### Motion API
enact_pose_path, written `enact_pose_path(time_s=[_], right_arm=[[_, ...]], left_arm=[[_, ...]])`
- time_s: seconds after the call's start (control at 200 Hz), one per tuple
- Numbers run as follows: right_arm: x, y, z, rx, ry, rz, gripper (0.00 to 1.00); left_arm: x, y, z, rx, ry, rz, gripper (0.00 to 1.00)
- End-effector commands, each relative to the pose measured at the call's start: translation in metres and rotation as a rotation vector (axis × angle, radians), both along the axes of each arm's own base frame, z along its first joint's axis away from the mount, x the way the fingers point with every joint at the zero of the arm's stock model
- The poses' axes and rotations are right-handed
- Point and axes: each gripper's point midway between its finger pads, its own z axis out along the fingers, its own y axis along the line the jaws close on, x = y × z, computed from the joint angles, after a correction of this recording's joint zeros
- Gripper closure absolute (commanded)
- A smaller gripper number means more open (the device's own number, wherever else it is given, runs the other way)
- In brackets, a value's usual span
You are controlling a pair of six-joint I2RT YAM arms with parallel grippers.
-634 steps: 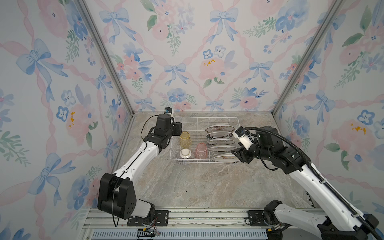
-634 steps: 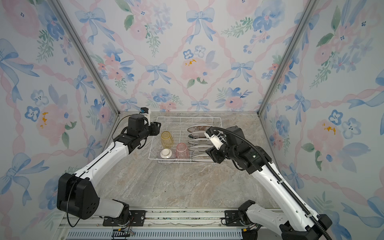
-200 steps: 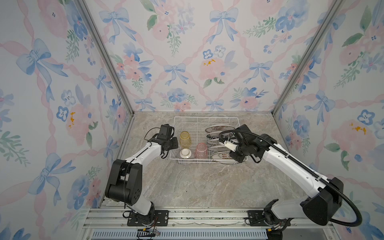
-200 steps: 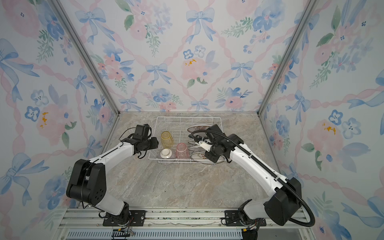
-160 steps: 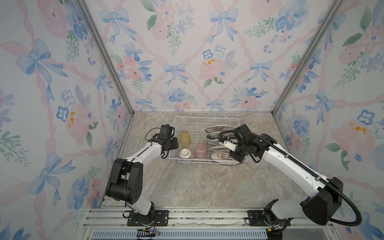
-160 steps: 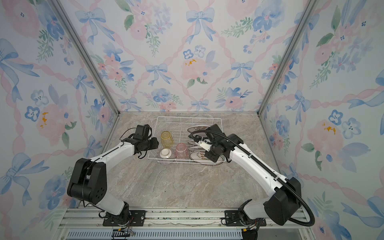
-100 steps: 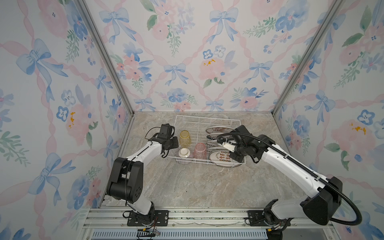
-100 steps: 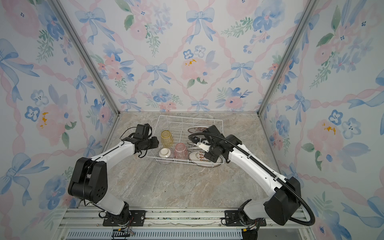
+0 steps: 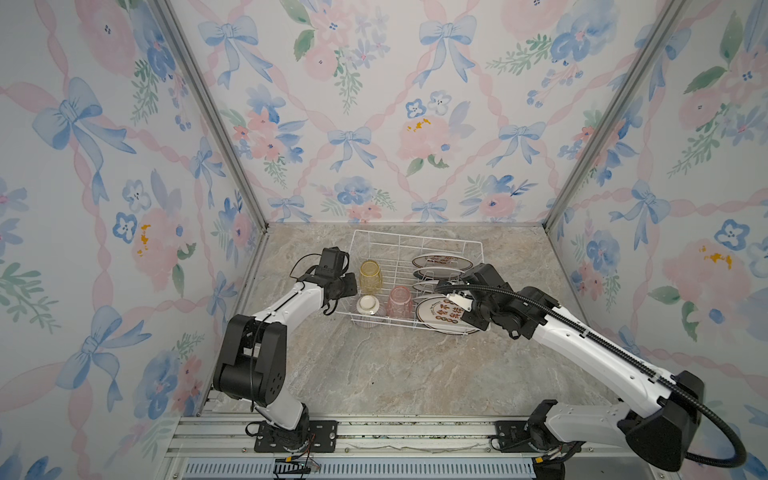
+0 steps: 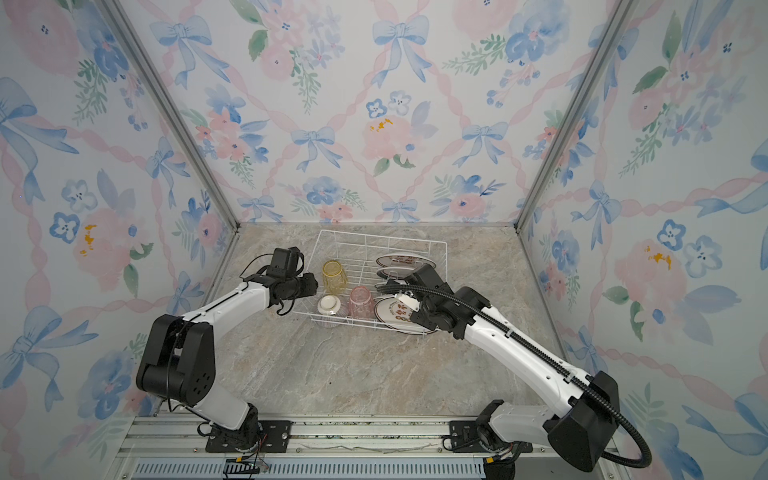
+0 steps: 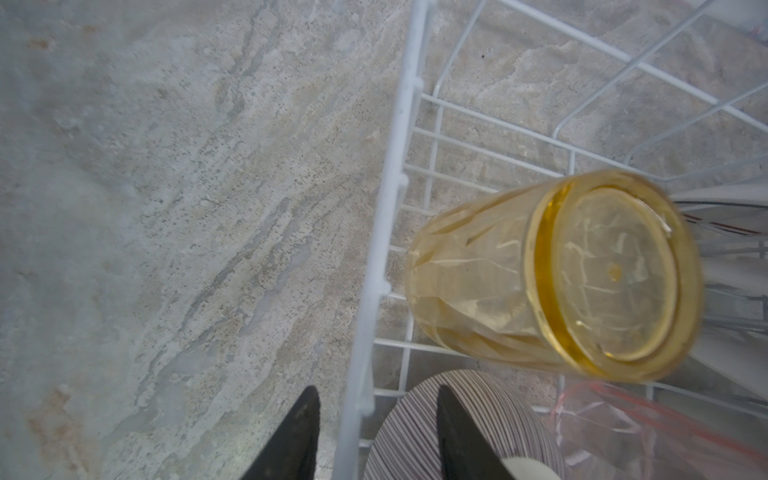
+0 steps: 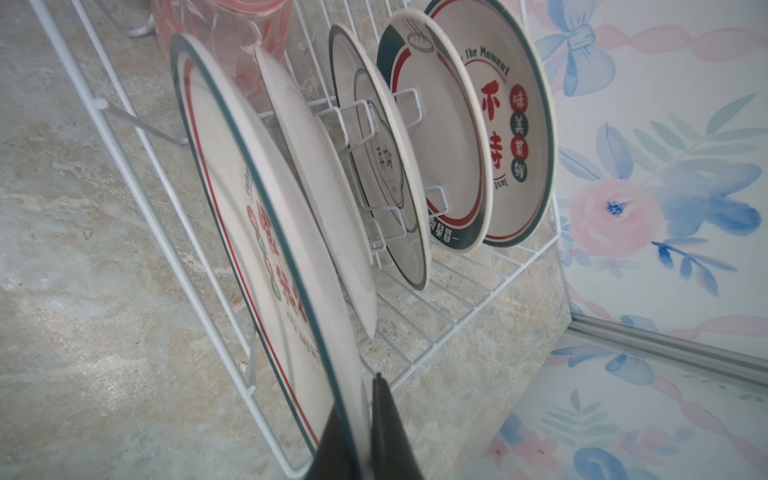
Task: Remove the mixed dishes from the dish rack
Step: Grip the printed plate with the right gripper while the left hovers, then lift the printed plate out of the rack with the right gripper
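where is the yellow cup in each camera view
Top view: yellow cup in the rack's left half, beyond the pink cup.
Top view: cup likewise there.
Left wrist: big, base toward the camera, inside the rack.
Right wrist: not in it.
Shared landmark: the pink cup, in all four.

bright even light, blurred wrist foregrounds

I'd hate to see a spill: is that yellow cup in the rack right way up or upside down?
Upside down: in the left wrist view the yellow tumbler shows its thick closed base facing up.
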Motion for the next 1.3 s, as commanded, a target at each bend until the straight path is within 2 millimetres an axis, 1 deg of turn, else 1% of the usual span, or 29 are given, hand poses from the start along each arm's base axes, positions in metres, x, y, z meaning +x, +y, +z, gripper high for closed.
enact_pose_path(time_s=[0.0,0.23,0.545,0.665,0.88,0.995,1.09,1.295], right_arm=[[0.015,-0.001,0.036,0.078,-0.163,-0.065,1.00],[0.009,-0.004,0.060,0.152,-0.191,-0.072,1.00],[0.009,-0.009,0.114,0.410,-0.198,-0.141,1.00],[0.011,-0.017,0.128,0.499,-0.192,-0.181,1.00],[0.021,-0.029,0.139,0.648,-0.166,-0.271,1.00],[0.029,-0.040,0.142,0.724,-0.156,-0.340,1.00],[0.036,-0.053,0.144,0.811,-0.148,-0.407,1.00],[0.046,-0.083,0.158,1.009,-0.149,-0.515,1.00]], left_arm=[[0.001,-0.003,-0.006,-0.008,0.026,-0.015,0.53],[0.004,-0.004,-0.005,-0.012,0.020,-0.021,0.53],[0.007,-0.006,-0.004,-0.017,0.016,-0.035,0.53],[0.008,-0.005,-0.004,-0.019,0.014,-0.035,0.53],[0.010,-0.004,-0.005,-0.025,0.012,-0.036,0.54],[0.011,-0.004,-0.005,-0.026,0.011,-0.036,0.54],[0.012,-0.003,-0.005,-0.027,0.011,-0.036,0.54],[0.014,-0.002,-0.005,-0.028,0.010,-0.036,0.54]])
